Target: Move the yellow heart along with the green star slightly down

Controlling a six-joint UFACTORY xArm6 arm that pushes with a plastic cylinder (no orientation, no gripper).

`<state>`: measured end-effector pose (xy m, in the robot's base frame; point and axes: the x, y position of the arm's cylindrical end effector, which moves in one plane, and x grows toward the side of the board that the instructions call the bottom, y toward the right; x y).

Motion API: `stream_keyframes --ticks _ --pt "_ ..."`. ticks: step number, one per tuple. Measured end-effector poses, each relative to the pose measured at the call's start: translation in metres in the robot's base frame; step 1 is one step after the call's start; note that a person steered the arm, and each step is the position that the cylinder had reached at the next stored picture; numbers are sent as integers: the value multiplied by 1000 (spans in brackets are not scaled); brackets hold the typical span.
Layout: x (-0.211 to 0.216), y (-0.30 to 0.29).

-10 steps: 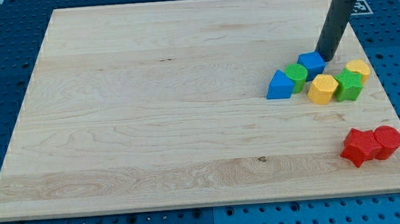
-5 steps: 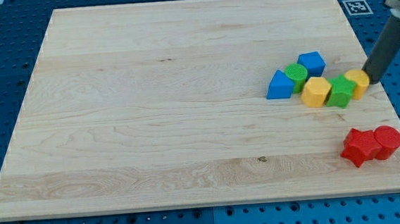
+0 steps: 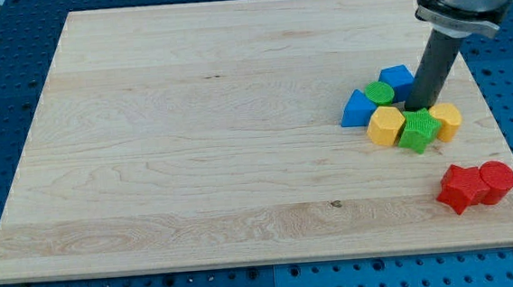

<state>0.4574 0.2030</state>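
My tip (image 3: 416, 108) is sitting on the wooden board (image 3: 192, 121) at the view's right, right at the upper edge of the green star (image 3: 418, 129) and seemingly touching it. The rod is rising from there toward the view's top right, where the arm's metal collar is showing. There is no gripper on this arm — just the rod — so nothing is being opened, closed or held.

The green star is lying in a tight row: the yellow heart (image 3: 446, 120) is pressing against its right side, and a yellow hexagon-like block (image 3: 386, 125) is touching its left side (the exact shape of that one is hard to make out). Just above this row, toward the view's top, a green cylinder (image 3: 380, 93) is standing between a blue triangular block (image 3: 357, 109) on its left and a blue cube-like block (image 3: 398, 80) on its upper right; the rod is passing just to the right of that blue block.

Well apart from this cluster, toward the view's bottom right, two red blocks are resting side by side and touching — a red star-like block (image 3: 461, 187) and a red cylinder (image 3: 497, 180) — near the board's right edge.
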Motion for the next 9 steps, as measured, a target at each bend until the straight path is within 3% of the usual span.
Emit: stream_keyframes --ticks 1,3,8,9 --pt "18 0" --pt "-4 1" --pt "52 21" --pt "34 13"
